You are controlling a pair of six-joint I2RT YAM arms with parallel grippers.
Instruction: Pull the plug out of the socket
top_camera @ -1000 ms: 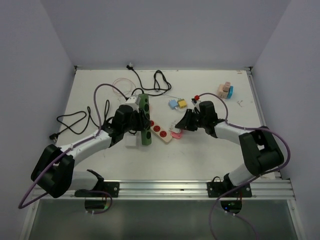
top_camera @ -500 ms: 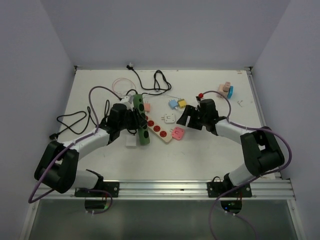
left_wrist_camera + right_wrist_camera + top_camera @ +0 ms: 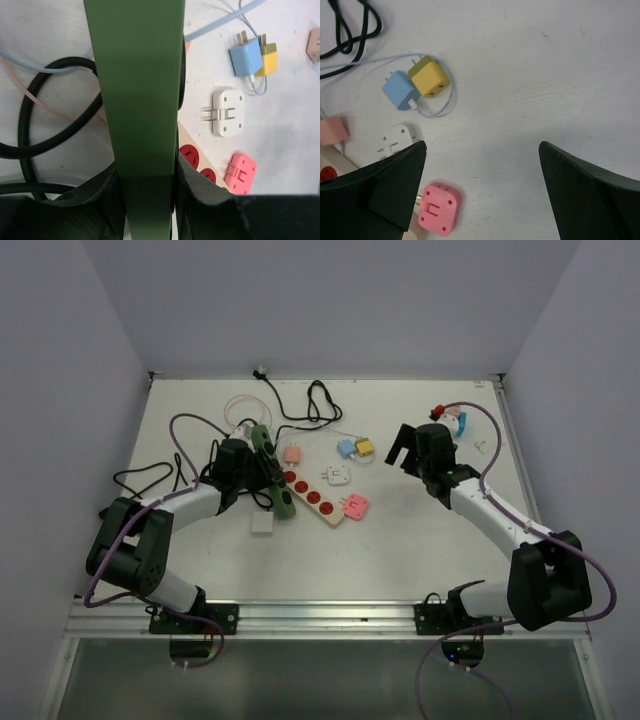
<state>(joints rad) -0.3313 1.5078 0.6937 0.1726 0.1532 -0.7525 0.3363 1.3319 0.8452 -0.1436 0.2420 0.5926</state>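
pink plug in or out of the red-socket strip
Out. The pink plug lies on the table beside the red-socket strip, prongs bare. The left gripper holds a green strip.

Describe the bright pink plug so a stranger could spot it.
Mid-table lies a beige power strip with red sockets. The bright pink square plug sits by its right end. The nearby white plug, blue plug and yellow plug differ in colour.

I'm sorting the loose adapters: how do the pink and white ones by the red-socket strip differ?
The pink adapter sits at the end of the strip, the white adapter alongside its middle. The white adapter's prongs look silver, the pink adapter's brassy. Both lie flat, unplugged, prongs toward the strip.
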